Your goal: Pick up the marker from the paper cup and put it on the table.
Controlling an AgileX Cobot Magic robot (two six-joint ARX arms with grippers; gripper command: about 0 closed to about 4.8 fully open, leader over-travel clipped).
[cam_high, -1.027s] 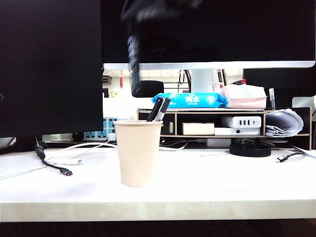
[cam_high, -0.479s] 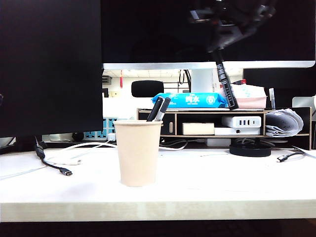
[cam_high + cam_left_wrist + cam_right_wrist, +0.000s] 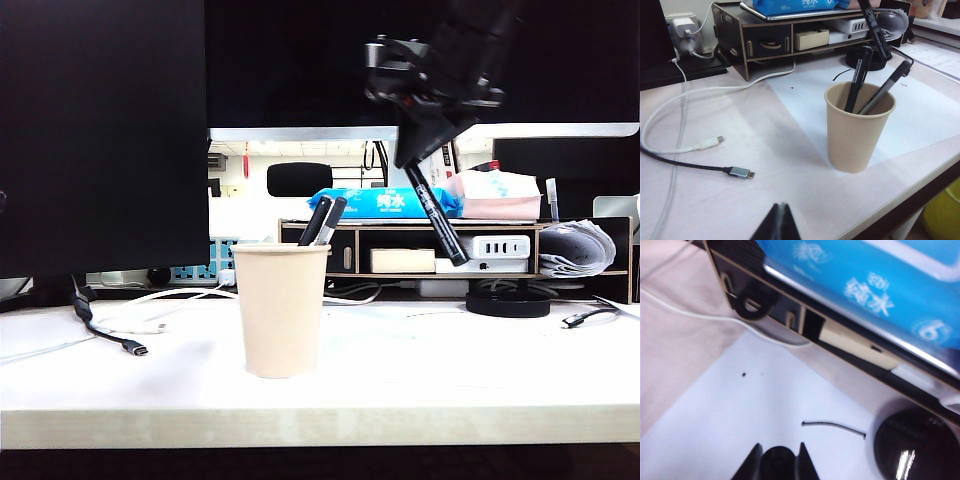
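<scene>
Exterior view, right gripper (image 3: 418, 150) holding marker (image 3: 436, 217) aloft, left gripper (image 3: 776, 223) seemingly closed

The marker (image 3: 436, 218), thick and black with white print, is hanging tilted in the air above the table (image 3: 480, 385), clear of the cup (image 3: 281, 309) and toward the table's right side, its upper end clamped in the right gripper (image 3: 412, 160). The plain beige cup is standing upright near the front edge, left of centre.
</scene>
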